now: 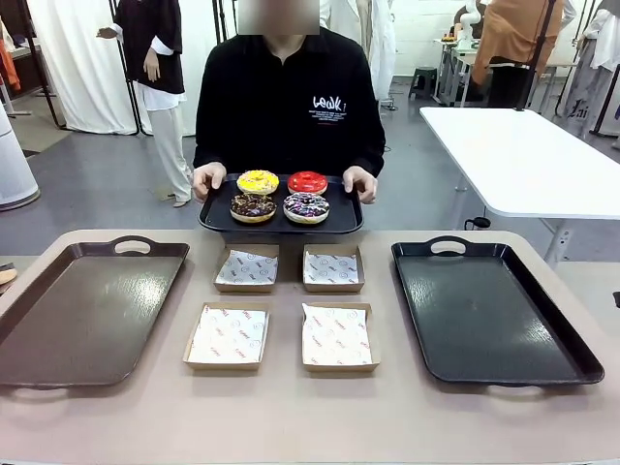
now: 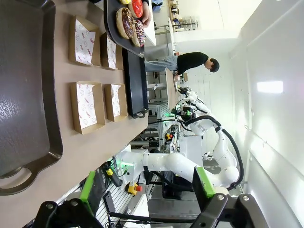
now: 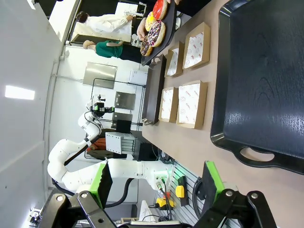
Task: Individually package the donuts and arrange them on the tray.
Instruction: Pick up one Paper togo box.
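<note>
Left end effector (image 2: 146, 189) and right end effector (image 3: 156, 184) are released (jaws wide); four iced ring donuts (image 1: 306, 206) lie on a hand-held black tray (image 1: 281, 226).

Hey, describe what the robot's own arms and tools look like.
Both arms are glossy white with rounded joints, as seen on the right arm and the left arm. The left tool and right tool are black with visible bolts and carry bright green pads.

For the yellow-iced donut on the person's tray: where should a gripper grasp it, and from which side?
Probably from above: the yellow-iced donut lies flat on the tray, so pinch the ring, one finger in its hole, one on its outer edge.
</note>
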